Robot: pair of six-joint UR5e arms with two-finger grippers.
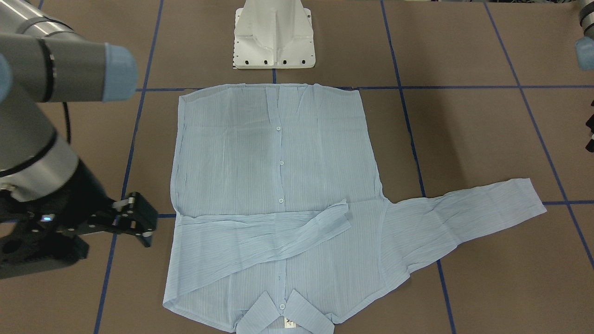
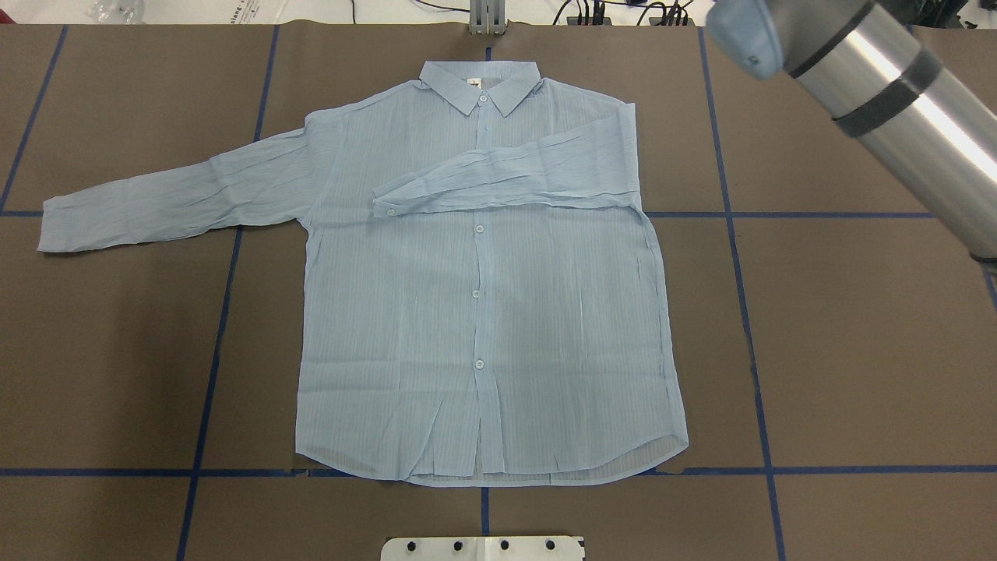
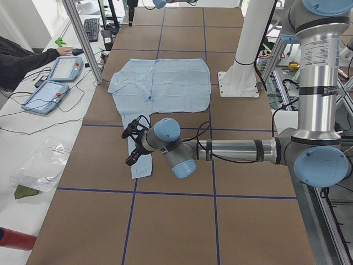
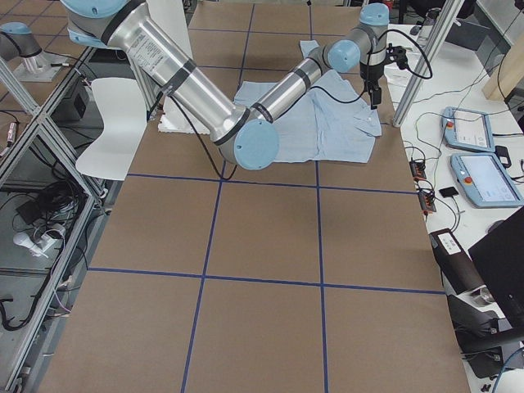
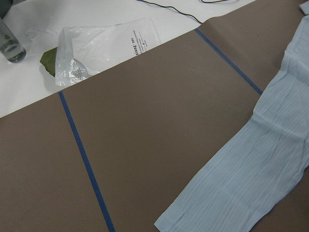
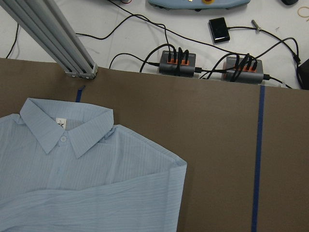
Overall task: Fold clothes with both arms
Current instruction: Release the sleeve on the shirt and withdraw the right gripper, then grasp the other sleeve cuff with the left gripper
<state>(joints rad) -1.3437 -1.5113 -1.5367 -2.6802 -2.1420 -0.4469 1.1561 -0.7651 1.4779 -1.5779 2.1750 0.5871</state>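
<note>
The light-blue striped shirt (image 2: 483,312) lies flat and buttoned on the brown table, with its collar (image 2: 479,82) at the far edge. One sleeve (image 2: 506,175) is folded across the chest. The other sleeve (image 2: 156,195) lies stretched out to the robot's left. My right gripper (image 1: 139,220) hovers open and empty beside the folded shoulder; its wrist view shows the collar (image 6: 67,128). My left gripper (image 3: 132,146) hangs above the stretched sleeve's cuff (image 5: 241,183). It is open.
The white pedestal (image 1: 274,37) stands at the shirt's hem side. An aluminium post (image 6: 53,38) and cable boxes (image 6: 178,63) sit past the collar edge. A plastic bag (image 5: 87,48) lies past the table's far edge, toward the left. Operator tablets (image 3: 55,83) are nearby.
</note>
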